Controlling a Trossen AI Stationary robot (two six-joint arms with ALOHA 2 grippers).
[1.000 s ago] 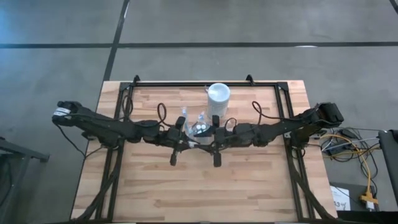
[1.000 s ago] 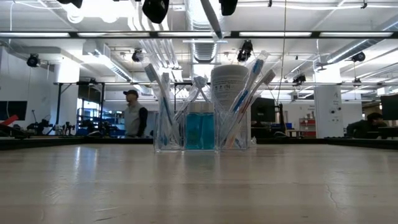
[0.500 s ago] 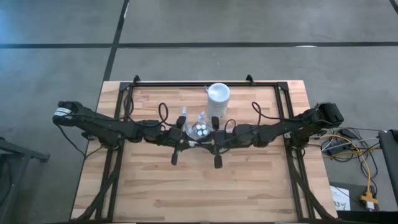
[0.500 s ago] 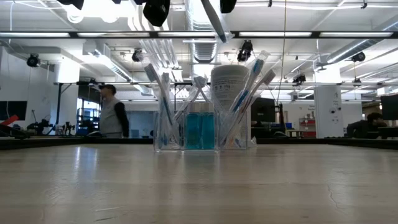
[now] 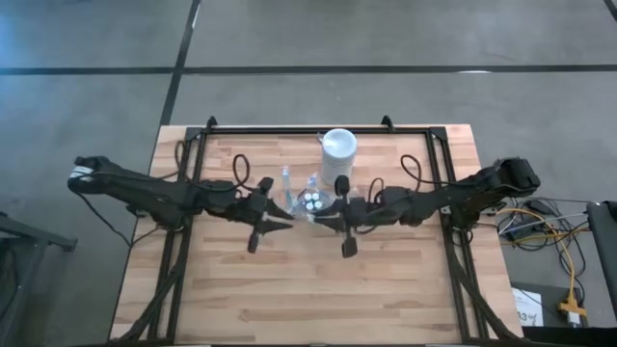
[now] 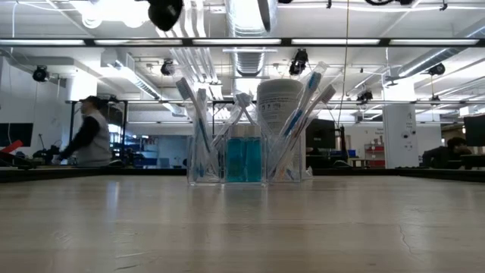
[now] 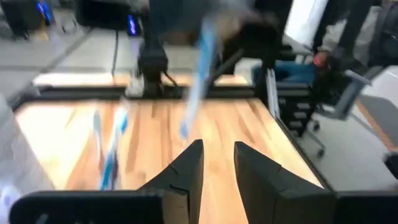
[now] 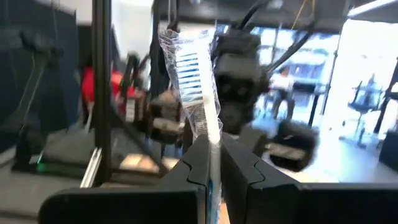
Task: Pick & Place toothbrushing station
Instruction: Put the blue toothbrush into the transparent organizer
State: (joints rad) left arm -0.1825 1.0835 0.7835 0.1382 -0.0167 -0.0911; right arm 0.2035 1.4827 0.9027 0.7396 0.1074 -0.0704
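- Right claw (image 8: 213, 163), lower centre of its wrist view, is clamped on a wrapped toothbrush (image 8: 194, 81); I lift straight.
- Left claw (image 7: 217, 163) looks slightly parted, apparently empty.
- Holder (image 5: 307, 200) sits mid-bench (image 5: 405, 289).

Left wrist view blurred: toothbrushes (image 7: 111, 144) over table (image 7: 242, 134) smear into pale-blue streaks; count unclear. Left gripper (image 7: 217, 163) fingers cut by bottom edge. Right wrist view: wrapped toothbrush (image 8: 198, 87) lower part hidden between right gripper (image 8: 214, 163) fingers; background blurred. Low view: both arms cut off at top edge. High view: tubes (image 5: 311, 200) too small to count.
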